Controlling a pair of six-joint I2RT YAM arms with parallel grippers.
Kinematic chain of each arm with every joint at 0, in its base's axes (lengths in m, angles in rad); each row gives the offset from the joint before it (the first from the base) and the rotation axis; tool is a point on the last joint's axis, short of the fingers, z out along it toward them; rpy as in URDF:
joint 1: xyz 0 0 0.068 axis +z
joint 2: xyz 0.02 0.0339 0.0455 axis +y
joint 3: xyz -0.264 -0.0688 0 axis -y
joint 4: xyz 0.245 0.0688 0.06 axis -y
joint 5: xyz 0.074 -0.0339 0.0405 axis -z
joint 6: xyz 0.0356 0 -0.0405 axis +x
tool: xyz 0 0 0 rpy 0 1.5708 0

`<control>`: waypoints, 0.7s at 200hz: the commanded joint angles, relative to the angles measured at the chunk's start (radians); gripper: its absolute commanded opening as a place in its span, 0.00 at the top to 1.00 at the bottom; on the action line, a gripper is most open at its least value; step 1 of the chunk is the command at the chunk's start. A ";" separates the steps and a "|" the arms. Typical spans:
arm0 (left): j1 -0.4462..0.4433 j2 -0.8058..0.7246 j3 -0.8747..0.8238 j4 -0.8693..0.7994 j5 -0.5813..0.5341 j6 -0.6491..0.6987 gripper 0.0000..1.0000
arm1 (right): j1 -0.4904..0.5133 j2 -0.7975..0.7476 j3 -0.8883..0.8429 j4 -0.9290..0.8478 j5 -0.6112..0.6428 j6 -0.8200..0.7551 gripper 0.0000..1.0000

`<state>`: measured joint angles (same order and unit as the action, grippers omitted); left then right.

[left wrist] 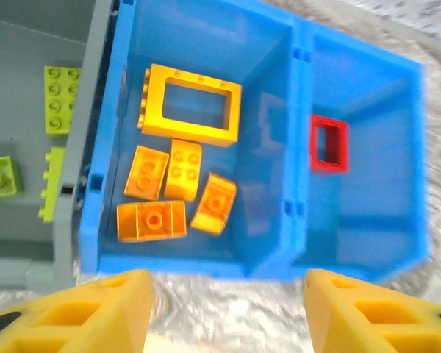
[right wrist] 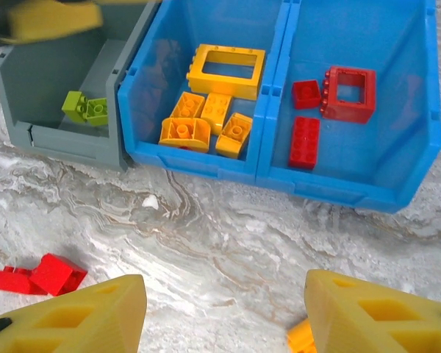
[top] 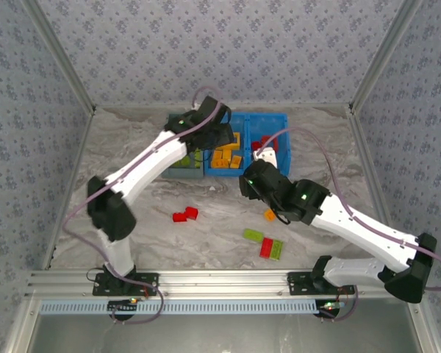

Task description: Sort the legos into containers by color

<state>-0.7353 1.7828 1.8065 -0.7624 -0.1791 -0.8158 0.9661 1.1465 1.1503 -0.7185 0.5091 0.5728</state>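
Left pincer [left wrist: 228, 285] spread above blue tray [left wrist: 273, 110] holding orange legos [left wrist: 153, 220], red frame [left wrist: 329, 122]

Bright, even light, soft shadows; left wrist view slightly blurred, near fingers [left wrist: 73, 312] out of focus.

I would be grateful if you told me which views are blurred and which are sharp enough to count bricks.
Left wrist view: soft throughout, the red frame smeared, the right end of the blue tray hazy. Right wrist view: crisp, studs on the yellow frame plainly visible. Top view: evenly lit, faint shadows, but the bricks look tiny.
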 commanded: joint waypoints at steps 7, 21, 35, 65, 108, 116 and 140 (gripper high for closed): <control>-0.037 -0.190 -0.173 0.030 -0.029 0.028 0.41 | -0.008 -0.045 -0.011 -0.115 -0.025 0.035 0.38; -0.052 -0.306 -0.268 0.032 -0.015 0.057 0.39 | -0.010 -0.050 -0.013 -0.135 -0.045 0.038 0.38; -0.058 -0.428 -0.360 0.029 0.033 0.092 0.37 | -0.005 -0.045 -0.022 -0.123 -0.080 0.025 0.37; -0.061 -0.688 -0.560 -0.059 0.075 0.129 0.35 | 0.049 0.047 -0.052 -0.015 -0.208 -0.013 0.32; -0.058 -1.046 -0.757 -0.237 0.013 0.075 0.29 | 0.186 0.424 0.079 0.100 -0.348 -0.145 0.20; -0.059 -1.095 -0.770 -0.258 0.004 0.066 0.28 | 0.189 0.494 0.113 0.093 -0.362 -0.183 0.18; -0.059 -1.202 -0.782 -0.285 0.010 0.060 0.28 | 0.188 0.667 0.200 0.062 -0.368 -0.295 0.15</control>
<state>-0.7929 0.6453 1.0367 -0.9852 -0.1528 -0.7425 1.1595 1.7096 1.2659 -0.6456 0.1902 0.4252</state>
